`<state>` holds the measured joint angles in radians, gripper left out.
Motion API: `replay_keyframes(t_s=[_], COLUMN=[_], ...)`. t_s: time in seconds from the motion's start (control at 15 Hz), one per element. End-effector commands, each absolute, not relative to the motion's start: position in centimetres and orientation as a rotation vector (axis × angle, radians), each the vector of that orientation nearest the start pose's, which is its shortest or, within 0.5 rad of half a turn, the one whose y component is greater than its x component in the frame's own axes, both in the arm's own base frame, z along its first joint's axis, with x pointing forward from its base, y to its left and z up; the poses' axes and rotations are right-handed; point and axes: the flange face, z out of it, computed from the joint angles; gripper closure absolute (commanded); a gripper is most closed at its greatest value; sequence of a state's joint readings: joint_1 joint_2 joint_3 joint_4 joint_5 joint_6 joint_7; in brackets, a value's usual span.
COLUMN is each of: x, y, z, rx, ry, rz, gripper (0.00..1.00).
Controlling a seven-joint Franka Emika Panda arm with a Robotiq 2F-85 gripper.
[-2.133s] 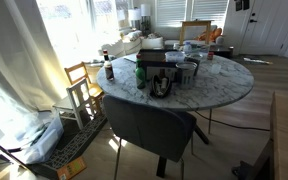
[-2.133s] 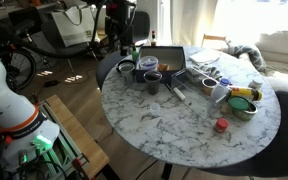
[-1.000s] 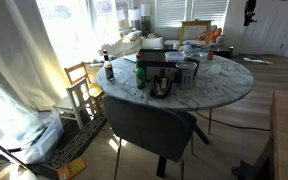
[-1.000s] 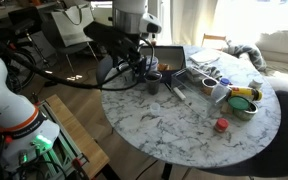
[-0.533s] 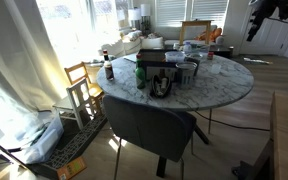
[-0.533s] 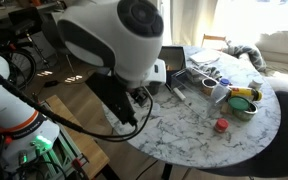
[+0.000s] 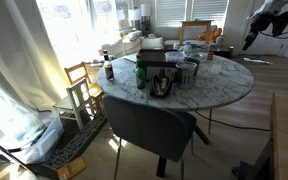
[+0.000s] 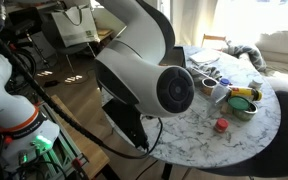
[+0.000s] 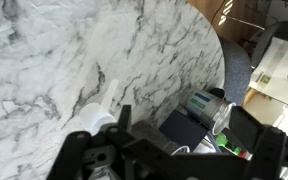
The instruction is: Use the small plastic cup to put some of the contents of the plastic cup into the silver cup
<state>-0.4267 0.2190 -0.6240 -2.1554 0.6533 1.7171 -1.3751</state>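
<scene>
In an exterior view a cluster of cups stands by a black tray (image 7: 156, 62) in the middle of the round marble table (image 7: 219, 95): a dark cup (image 7: 161, 84) and a silver cup (image 7: 189, 71). I cannot tell which is the small plastic cup. My gripper (image 7: 249, 40) hangs over the table. In the wrist view the gripper (image 9: 174, 160) is open and empty above the marble top, with a silver tin (image 9: 206, 106) with a blue-green label, a green bottle (image 9: 242, 150) and the dark tray (image 9: 179, 130) below it.
My arm (image 8: 144, 70) fills the left of an exterior view and hides the cups there. A bowl (image 8: 243, 106), a red lid (image 8: 222, 125) and a white cup (image 8: 217, 92) sit on the table's right part. A grey chair (image 7: 149, 125) stands at the near edge, a wooden chair (image 7: 81, 85) to the left.
The arm has come down and moved a little sideways over the table; it now blocks much of one exterior camera.
</scene>
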Motion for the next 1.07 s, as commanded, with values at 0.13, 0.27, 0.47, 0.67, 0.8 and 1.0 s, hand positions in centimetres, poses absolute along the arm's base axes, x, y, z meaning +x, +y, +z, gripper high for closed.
replay_keyframes(t_s=[0.13,0.27,0.47,0.67,0.8,1.0], x=[29.9,30.4,30.9,30.7,30.5,30.4], y=[-40.2,-40.2,-39.7,-39.3,-39.3,-39.8], z=[29.3,28.5,25.7,22.5,20.2,17.4], rx=[-2.424,-2.4,-2.345,-2.264,-2.2,-2.138], ry=[0.002,0.015,0.094,0.166,0.213,0.268], rz=[-0.298,-0.294,-0.321,-0.372,-0.392,-0.413], gripper=[0.0,0.0,0.0,0.0,0.0,0.0])
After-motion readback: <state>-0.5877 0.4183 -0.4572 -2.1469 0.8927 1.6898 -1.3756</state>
